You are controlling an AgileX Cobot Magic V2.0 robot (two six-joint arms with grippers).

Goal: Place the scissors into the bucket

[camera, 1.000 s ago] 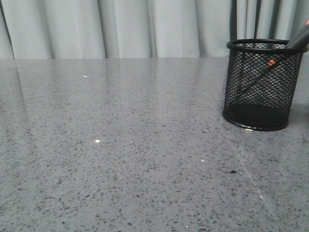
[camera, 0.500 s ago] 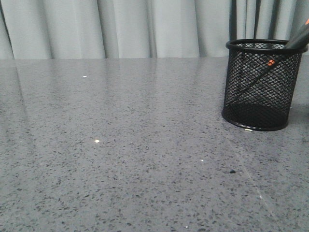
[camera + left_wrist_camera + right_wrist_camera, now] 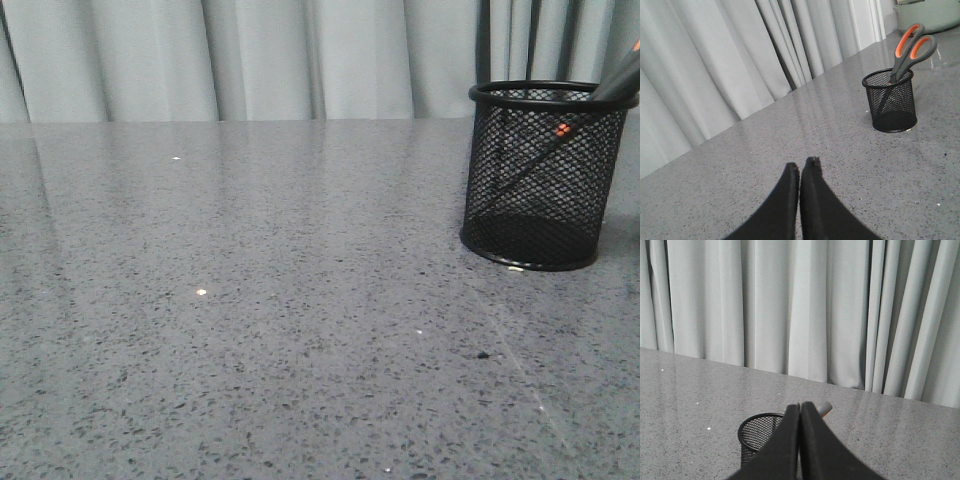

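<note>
The scissors (image 3: 907, 50) are found standing blade-down inside the bucket (image 3: 889, 100), the orange-lined handles leaning out over the rim; in the front view the orange pivot dot can be made out through the mesh of the bucket (image 3: 540, 180), which stands on the speckled grey table (image 3: 250, 330) at its far right, in front of the pale curtain (image 3: 250, 60). The task is therefore judged to be effectively complete, and the step in hand is taken to be a clean retreat of both arms. The left gripper (image 3: 800, 172) is seen with its fingers pressed together and nothing between them, well apart from the bucket. The right gripper (image 3: 800, 412) is likewise closed and empty, held level in front of the bucket (image 3: 760, 435) — only part of a grey handle (image 3: 825, 409) shows just behind its fingertips. Any withdrawal of the right arm is best made upward and away, so that the protruding handles are not brushed and the light mesh cup is not tipped; the tilted scissors could otherwise lever the bucket over. Count: one pair of scissors, one bucket, two grippers — no other loose object is seen on the table, apart from a pale green pot at the far corner and small specks.
</note>
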